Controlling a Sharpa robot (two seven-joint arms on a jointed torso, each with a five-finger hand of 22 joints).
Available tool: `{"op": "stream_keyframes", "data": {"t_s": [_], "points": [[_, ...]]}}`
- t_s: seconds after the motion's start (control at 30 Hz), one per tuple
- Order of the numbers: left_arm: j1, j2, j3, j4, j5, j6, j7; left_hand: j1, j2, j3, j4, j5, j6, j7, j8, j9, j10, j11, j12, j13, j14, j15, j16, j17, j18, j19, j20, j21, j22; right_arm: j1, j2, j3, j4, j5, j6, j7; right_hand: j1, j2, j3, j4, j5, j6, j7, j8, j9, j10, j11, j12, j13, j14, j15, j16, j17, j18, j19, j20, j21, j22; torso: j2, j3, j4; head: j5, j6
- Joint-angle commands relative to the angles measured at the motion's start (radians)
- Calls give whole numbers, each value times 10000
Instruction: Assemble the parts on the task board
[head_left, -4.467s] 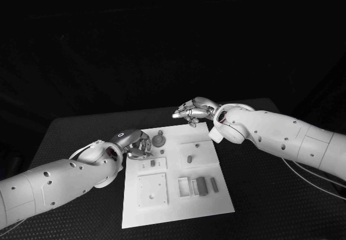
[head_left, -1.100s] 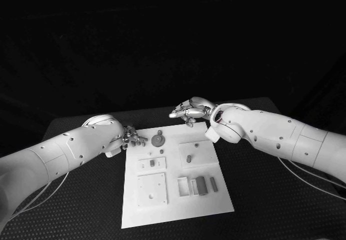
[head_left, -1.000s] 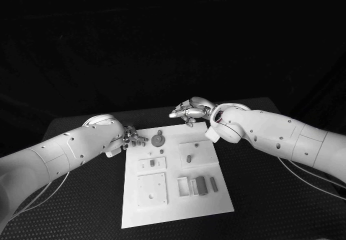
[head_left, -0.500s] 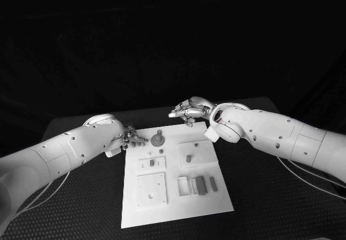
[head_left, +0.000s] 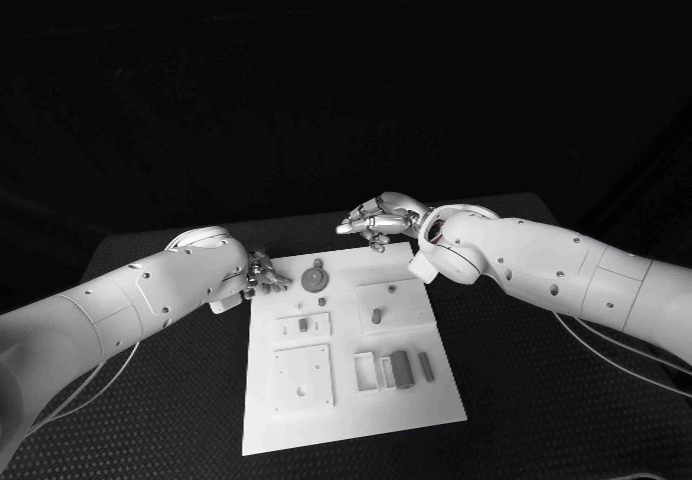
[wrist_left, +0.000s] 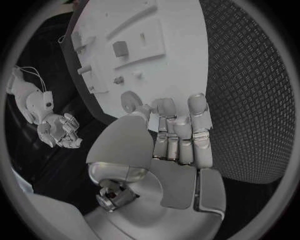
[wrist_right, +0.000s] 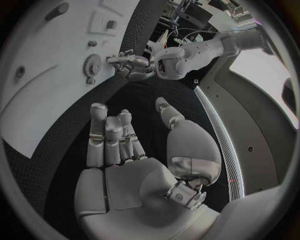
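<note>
Two hands in your view, both empty. Your left hand (head_left: 263, 274) sits at the task board's (head_left: 433, 400) far left edge, fingers curled and nearly closed, holding nothing, just beside the round gear part (head_left: 316, 279). Your right hand (head_left: 378, 222) hovers past the board's far edge, fingers loosely spread, nothing in it. Several small parts (head_left: 402, 369) lie on the board, mid-worktop (head_left: 548, 400).

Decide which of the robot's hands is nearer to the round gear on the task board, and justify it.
Left. The left hand sits at the board's edge just beside the gear, fingers pointing toward it. The right hand is raised beyond the far end of the task board, clearly farther from the gear.
</note>
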Motion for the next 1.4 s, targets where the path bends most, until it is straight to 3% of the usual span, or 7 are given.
{"op": "stream_keyframes", "data": {"t_s": [0.03, 0.4, 0.67, 0.8, 0.87, 1.0, 1.4], "points": [[14, 53, 5, -13, -4, 153, 18, 201, 18, 131, -46, -42, 21, 27, 20, 26, 29, -11, 16, 18, -22, -22, 61, 17, 429, -54, -66, 30, 224, -5, 17, 2, 13, -31, 76, 62, -31, 83, -53, -16, 19, -22, 88, -55, 10, -71, -30, 39, -14, -84, 3, 68, -11, 313, 4, -63, -60, 161, -3, 0, 3, 3, -8], [12, 62, 5, -86, 352, 121, 130, 537, 140, 304, -179, 136, -38, 60, -10, 51, -32, 22, -7, 26, -71, 11, 44, 14, 414, -147, -47, 66, 224, -5, 28, 2, 4, -31, 79, 64, -29, 84, -52, -18, 19, -22, 87, -55, 10, -72, -30, 41, -16, -84, 3, 69, -12, 313, 5, -64, -60, 161, -4, 3, -2, 9, -29], [16, -162, 11, 29, 1137, -45, 135, 965, 487, 690, -938, 747, 9, 56, -20, 95, -8, 24, -9, 45, -87, 12, 95, 50, 396, -284, -25, 185, 223, -5, 6, 2, 1, -31, 80, 59, -29, 86, -52, -18, 19, -23, 87, -56, 11, -72, -30, 42, -17, -84, 3, 69, -12, 313, 5, -65, -59, 161, -10, 0, 9, 2, -42], [20, -303, 14, 205, 1438, -91, 131, 456, 524, 1741, -1926, 647, 91, 69, -63, 91, 55, 13, -46, 41, -89, 28, 128, 80, 337, -375, -6, 281, 220, -5, -7, 2, -1, -31, 78, 60, -29, 85, -52, -18, 19, -22, 87, -56, 11, -72, -30, 42, -18, -84, 3, 69, -12, 313, 5, -65, -59, 161, -16, -4, 18, 3, -40], [22, -365, 15, 297, 1638, -118, 109, -1014, 706, 2847, -3365, 648, 145, -29, -101, 96, 101, -1, -69, 46, -61, 124, 132, 83, 310, -353, -16, 394, 206, -5, -15, 2, -9, -31, 76, 60, -29, 85, -52, -19, 19, -22, 87, -56, 11, -72, -30, 42, -18, -84, 2, 69, -12, 313, 5, -65, -59, 161, -17, -7, 24, 6, -42], [24, -488, 29, 483, 1762, -181, 101, -3327, 841, 4599, -5183, 581, 234, 53, -89, 151, 198, 32, -78, 55, 79, 24, 105, 37, 294, -111, -31, 448, 174, -5, -30, 2, -19, -31, 72, 59, -29, 85, -52, -20, 19, -22, 87, -56, 11, -72, -31, 43, -19, -85, 2, 70, -13, 313, 5, -65, -59, 162, -17, -13, 29, 21, -32], [216, -1103, 27, 1424, 1958, -397, -40, -3441, 847, 4794, -5361, 698, 308, 26, -51, 182, 282, 0, -63, 62, 112, -4, 110, 34, 303, -44, -45, 467, 183, -5, -58, 2, -8, -29, 65, 56, -29, 84, -52, -21, 19, -21, 87, -56, 12, -73, -31, 45, -21, -85, 2, 71, -13, 313, 5, -66, -59, 162, -28, -5, 30, 106, 6]]}}
